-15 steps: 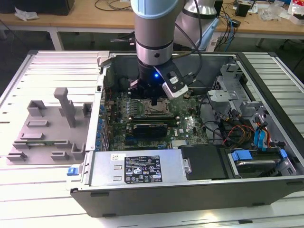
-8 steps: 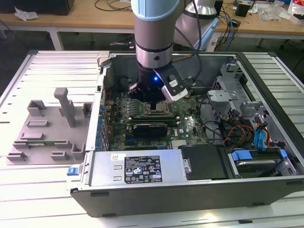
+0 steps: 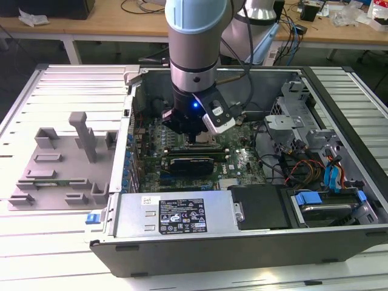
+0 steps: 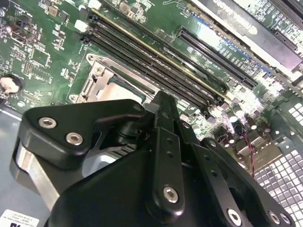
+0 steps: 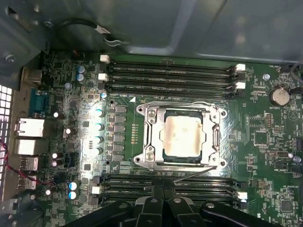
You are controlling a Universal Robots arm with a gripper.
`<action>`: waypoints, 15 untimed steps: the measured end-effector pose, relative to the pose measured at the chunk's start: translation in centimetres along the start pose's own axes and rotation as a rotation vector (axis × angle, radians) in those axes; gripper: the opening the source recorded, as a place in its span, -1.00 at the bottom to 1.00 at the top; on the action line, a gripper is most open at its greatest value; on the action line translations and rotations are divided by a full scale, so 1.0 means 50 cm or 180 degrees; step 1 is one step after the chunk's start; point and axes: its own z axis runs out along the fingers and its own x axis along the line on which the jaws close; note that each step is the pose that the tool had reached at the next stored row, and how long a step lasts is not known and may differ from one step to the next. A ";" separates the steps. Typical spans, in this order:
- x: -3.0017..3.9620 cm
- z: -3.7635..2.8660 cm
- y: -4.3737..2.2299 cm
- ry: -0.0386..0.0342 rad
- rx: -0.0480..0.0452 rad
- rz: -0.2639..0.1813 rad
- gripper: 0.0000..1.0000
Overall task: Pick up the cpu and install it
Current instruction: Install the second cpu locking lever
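- The arm reaches down from above into an open computer case [image 3: 339, 182], with the gripper [image 3: 195, 140] low over the green board [image 3: 242, 160] at the middle of the case
- The cpu [image 5: 183, 135] lies flat in its socket frame [image 5: 150, 156] on the board, its silvery top facing up and level inside the metal edges; nothing is touching it in the first wrist view
- In the first wrist view the black fingers [image 5: 151, 208] sit side by side, close together, just past the row of memory slots [image 5: 170, 182] that runs beside the socket; nothing shows between them, and they stand clear of the chip
- In the second wrist view the gripper [image 4: 163, 111] body blocks much of the socket frame [image 4: 102, 80], and whether the tips touch the board cannot be told there
- More memory slots [image 5: 170, 75] run along the far side of the socket, near the case wall
- A long black card [image 3: 191, 163] stands in the board just beside the gripper, toward the front of the case in the exterior view
- A grey box with a label [image 3: 176, 215] fills the front edge of the case, and bundled wires [image 3: 303, 170] with blue plugs lie on the exterior view's right
- A grey holder tray [image 3: 60, 163] rests on the slatted table [image 3: 54, 254], on the exterior view's left, well apart from the arm
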 end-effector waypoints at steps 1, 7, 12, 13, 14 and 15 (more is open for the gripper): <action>0.000 0.000 0.000 0.0000 -0.0002 0.0000 -0.79; 0.018 0.014 -0.010 -0.0004 -0.0048 0.0002 -0.79; 0.028 0.046 -0.013 -0.0005 -0.0080 0.0003 -0.79; 0.028 0.048 -0.013 -0.0006 -0.0100 0.0004 -0.79; 0.028 0.049 -0.013 -0.0007 -0.0119 0.0005 -0.79; 0.028 0.050 -0.013 -0.0009 -0.0166 0.0007 -0.79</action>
